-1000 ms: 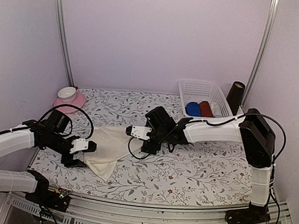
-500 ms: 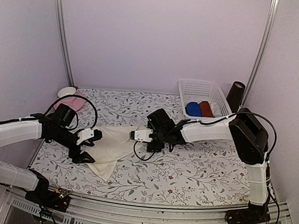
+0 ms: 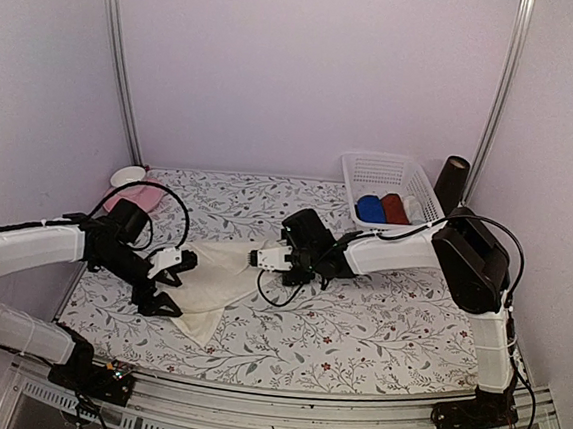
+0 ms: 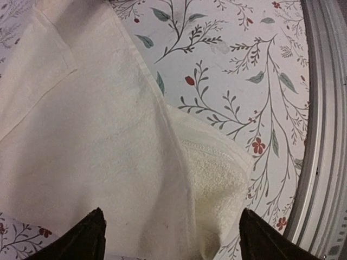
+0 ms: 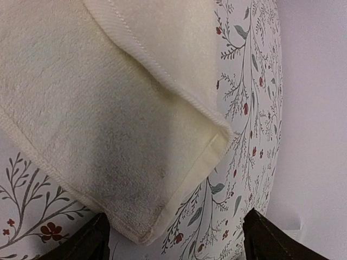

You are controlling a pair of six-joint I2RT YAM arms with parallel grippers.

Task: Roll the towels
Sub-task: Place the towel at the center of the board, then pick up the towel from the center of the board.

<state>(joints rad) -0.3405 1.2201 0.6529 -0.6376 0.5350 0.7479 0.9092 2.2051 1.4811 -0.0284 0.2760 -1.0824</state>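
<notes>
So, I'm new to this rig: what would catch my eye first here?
A cream towel lies partly folded on the floral table, left of centre, with the left gripper open over its near-left end and the right gripper open over its far corner. Far right, a white basket holds a blue roll and a dark red roll.

Cream towel (image 3: 216, 279) flat on desk (image 3: 357, 326), 9 o'clock of centre. Left tool (image 3: 165, 282) at its 9 o'clock edge; right tool (image 3: 266, 259) at 2 o'clock. Basket (image 3: 386, 166) at 1 o'clock.
</notes>
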